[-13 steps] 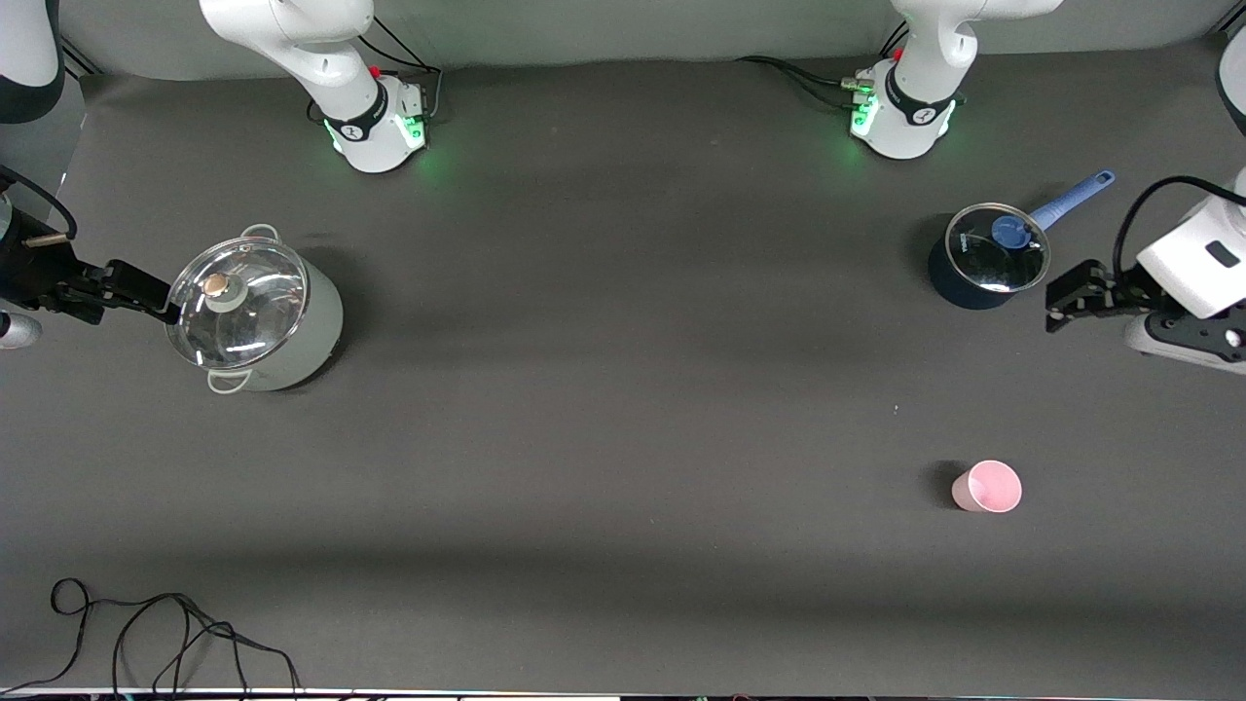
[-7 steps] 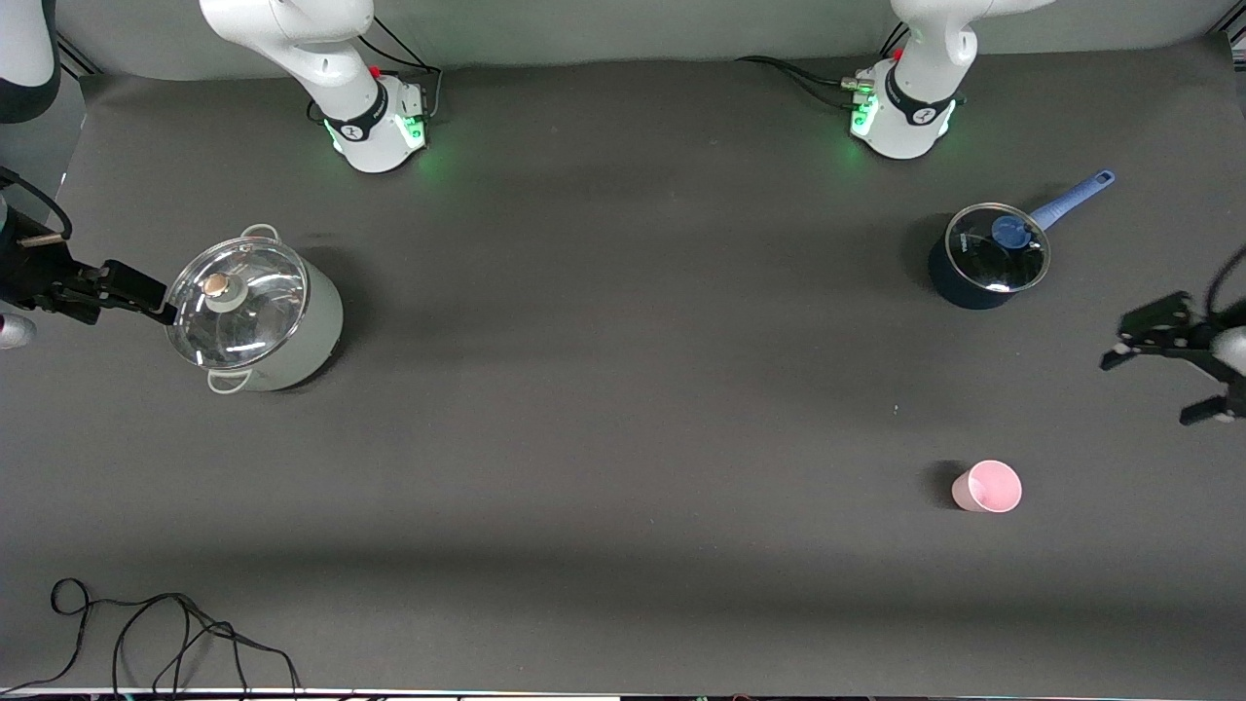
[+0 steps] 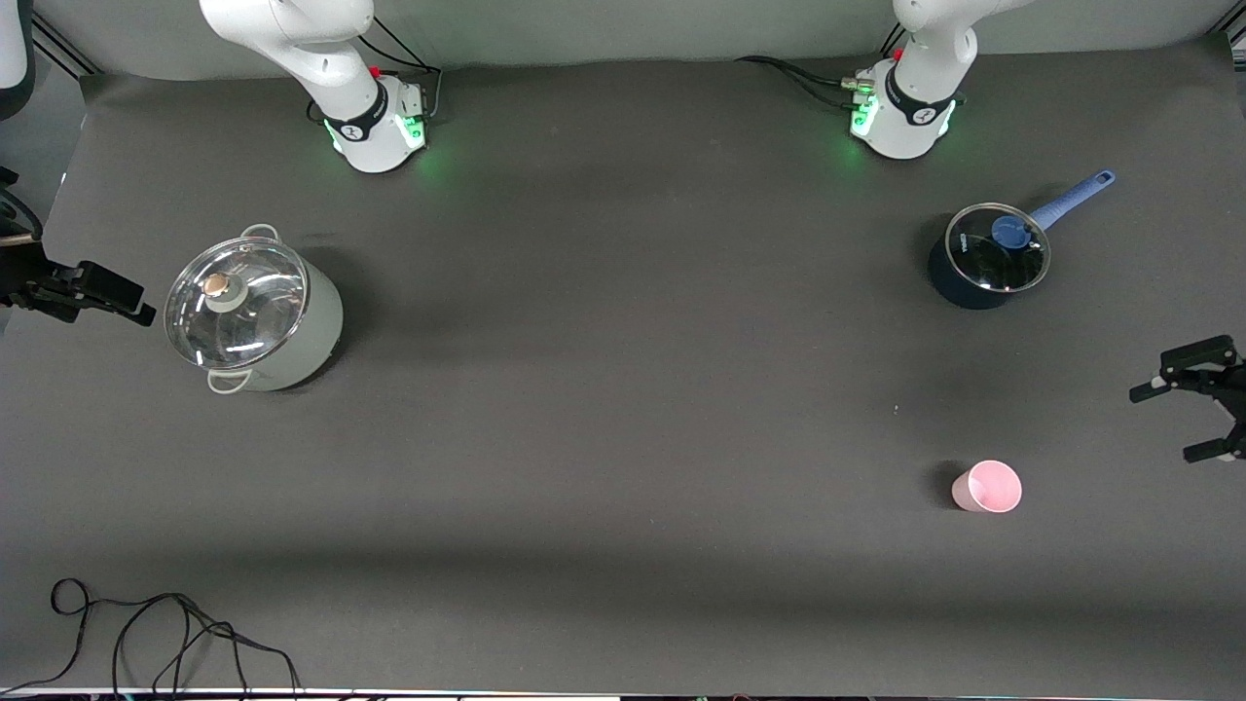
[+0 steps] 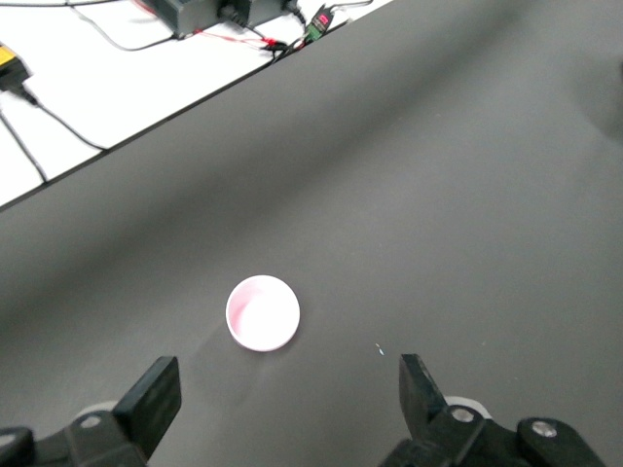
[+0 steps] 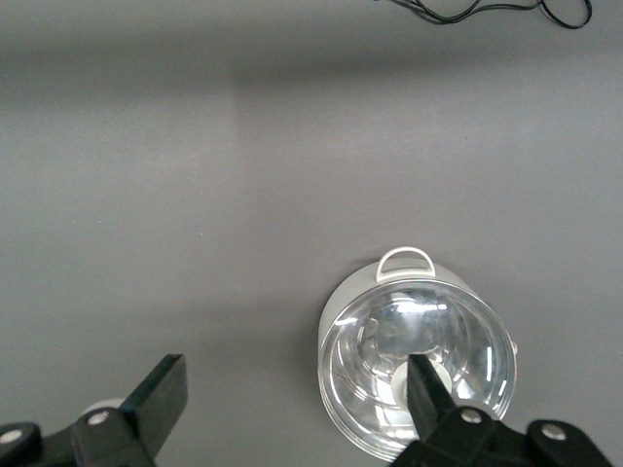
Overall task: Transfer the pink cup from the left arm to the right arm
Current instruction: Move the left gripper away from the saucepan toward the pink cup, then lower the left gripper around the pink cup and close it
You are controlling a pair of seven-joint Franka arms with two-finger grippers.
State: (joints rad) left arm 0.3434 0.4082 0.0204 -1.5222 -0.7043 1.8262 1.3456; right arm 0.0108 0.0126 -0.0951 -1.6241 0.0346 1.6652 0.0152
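Note:
The pink cup (image 3: 986, 487) stands upright on the dark table toward the left arm's end, nearer to the front camera than the blue saucepan. In the left wrist view the cup (image 4: 263, 313) shows from above, its mouth open and empty. My left gripper (image 3: 1163, 424) is open and empty in the air over the table's end, beside the cup and apart from it; its jaws (image 4: 287, 389) stand wide. My right gripper (image 3: 131, 302) is open and empty over the right arm's end of the table, beside the lidded pot; its jaws (image 5: 292, 384) stand wide.
A pale grey pot with a glass lid (image 3: 253, 312) stands toward the right arm's end, also in the right wrist view (image 5: 419, 370). A dark blue saucepan with a glass lid (image 3: 988, 255) stands toward the left arm's end. A black cable (image 3: 146, 633) lies at the near table edge.
My left gripper swung away from the saucepan's side to a place over the table's end beside the cup. My right gripper drew back from the pot's lid.

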